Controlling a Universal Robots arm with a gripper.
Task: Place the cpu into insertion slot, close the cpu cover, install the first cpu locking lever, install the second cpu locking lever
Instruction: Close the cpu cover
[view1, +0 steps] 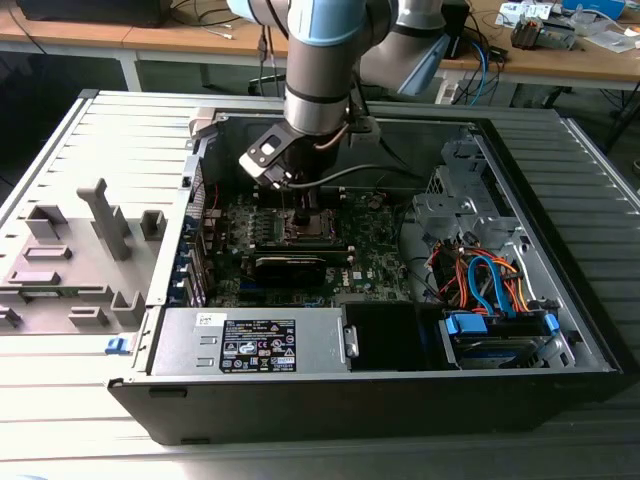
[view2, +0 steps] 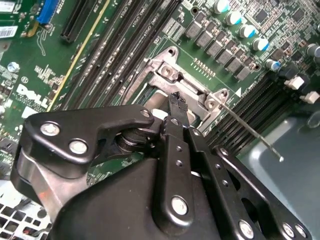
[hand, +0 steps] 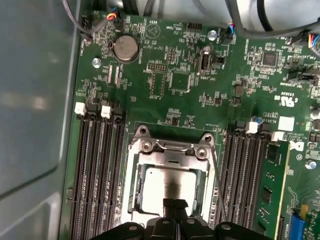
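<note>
Gripper (hand: 175, 204), fingertips pressed together, hovers over seated cpu (hand: 160, 185), cpu cover (hand: 172, 156) seemingly down; locking lever (view2: 252, 134) stage.

A grey, ribbed metal worktable (view1: 60, 420) is spread across the exterior view. Behind it, pale wooden desks (view1: 180, 40) on white legs (view1: 128, 70) are ranged along the far edge and strewn with cables (view1: 215, 25). Dark floor (view1: 40, 110) is glimpsed beneath them. Everything is unevenly lit.
</note>
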